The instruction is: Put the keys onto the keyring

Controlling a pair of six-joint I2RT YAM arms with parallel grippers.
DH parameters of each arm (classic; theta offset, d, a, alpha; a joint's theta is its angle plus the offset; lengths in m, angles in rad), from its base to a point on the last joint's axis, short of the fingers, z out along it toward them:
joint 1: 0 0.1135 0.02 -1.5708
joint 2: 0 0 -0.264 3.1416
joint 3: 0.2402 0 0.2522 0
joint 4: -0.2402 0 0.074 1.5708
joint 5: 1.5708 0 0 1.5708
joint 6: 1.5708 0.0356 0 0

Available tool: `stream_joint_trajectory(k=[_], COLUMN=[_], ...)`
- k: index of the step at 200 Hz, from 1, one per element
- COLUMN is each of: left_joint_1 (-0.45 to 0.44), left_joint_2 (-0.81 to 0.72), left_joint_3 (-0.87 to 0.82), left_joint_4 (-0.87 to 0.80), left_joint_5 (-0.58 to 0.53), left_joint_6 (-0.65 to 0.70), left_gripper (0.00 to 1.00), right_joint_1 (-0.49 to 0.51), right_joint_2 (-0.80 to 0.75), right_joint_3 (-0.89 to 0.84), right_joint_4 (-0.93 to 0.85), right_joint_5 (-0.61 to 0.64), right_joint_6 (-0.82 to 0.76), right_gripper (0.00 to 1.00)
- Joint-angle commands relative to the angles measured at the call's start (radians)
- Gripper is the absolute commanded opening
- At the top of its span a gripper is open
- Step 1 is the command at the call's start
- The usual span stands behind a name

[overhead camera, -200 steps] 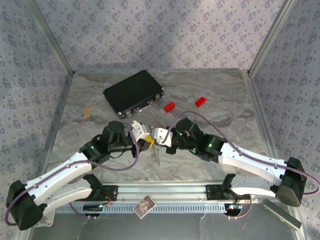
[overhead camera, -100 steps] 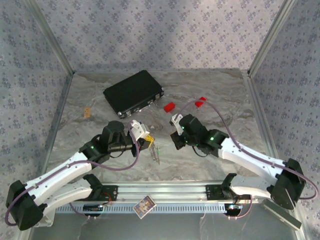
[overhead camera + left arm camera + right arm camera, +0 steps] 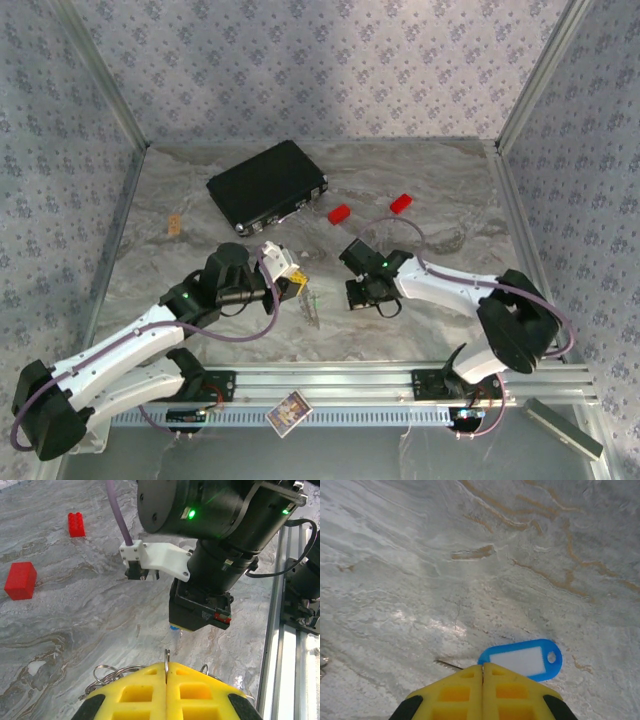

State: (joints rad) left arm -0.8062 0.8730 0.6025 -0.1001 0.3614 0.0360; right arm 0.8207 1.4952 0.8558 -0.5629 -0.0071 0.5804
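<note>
My left gripper [image 3: 297, 285] is shut on the keyring [image 3: 167, 656], a thin metal ring standing up out of the seam of its yellow fingers [image 3: 135, 692]. More wire rings [image 3: 107, 672] hang below it, and a small bunch with a green bit [image 3: 313, 305] dangles over the table. The key with the blue tag [image 3: 522, 659] lies flat on the marble. My right gripper [image 3: 482, 666] is shut and points down at the tag's left end, which its fingertips hide. From the left wrist, the right gripper [image 3: 192, 622] stands just beyond the ring.
A black case [image 3: 267, 187] lies at the back left. Two red bricks [image 3: 339, 213] [image 3: 401, 203] sit behind the right arm. A small tan piece [image 3: 175, 225] lies at far left. A metal rail [image 3: 330, 380] with a card [image 3: 290, 411] runs along the near edge.
The right arm has drawn back from the left gripper, folded in, and lowered its gripper to the table just right of the hanging rings. The left arm has stayed still.
</note>
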Motion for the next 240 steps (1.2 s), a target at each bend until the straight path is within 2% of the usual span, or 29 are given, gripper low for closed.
stream_joint_trajectory(k=[1, 50, 129, 167, 204, 240], left_joint_1=[-0.002, -0.002, -0.001, -0.002, -0.001, -0.002], left_joint_2=[-0.009, -0.004, 0.0, 0.0, -0.002, -0.004], left_joint_3=[0.005, 0.005, 0.006, 0.005, 0.004, 0.004], left_joint_4=[0.056, 0.056, 0.057, 0.059, 0.057, 0.053], left_joint_5=[-0.005, -0.006, -0.004, -0.001, -0.001, -0.001], left_joint_6=[0.018, 0.025, 0.029, 0.025, 0.025, 0.025], left_gripper=[0.0, 0.0, 0.0, 0.0, 0.0, 0.0], right_joint_1=[-0.011, -0.041, -0.059, -0.059, -0.06, -0.059], right_joint_2=[0.033, 0.089, 0.104, 0.081, 0.084, 0.081], right_joint_3=[0.04, 0.047, 0.055, 0.062, 0.066, 0.069], right_joint_4=[-0.034, -0.069, -0.098, -0.134, -0.138, -0.14], right_joint_5=[-0.024, -0.064, -0.096, -0.088, -0.093, -0.103], right_joint_6=[0.012, -0.013, -0.02, -0.026, -0.031, -0.03], right_gripper=[0.0, 0.0, 0.2, 0.21, 0.17, 0.16])
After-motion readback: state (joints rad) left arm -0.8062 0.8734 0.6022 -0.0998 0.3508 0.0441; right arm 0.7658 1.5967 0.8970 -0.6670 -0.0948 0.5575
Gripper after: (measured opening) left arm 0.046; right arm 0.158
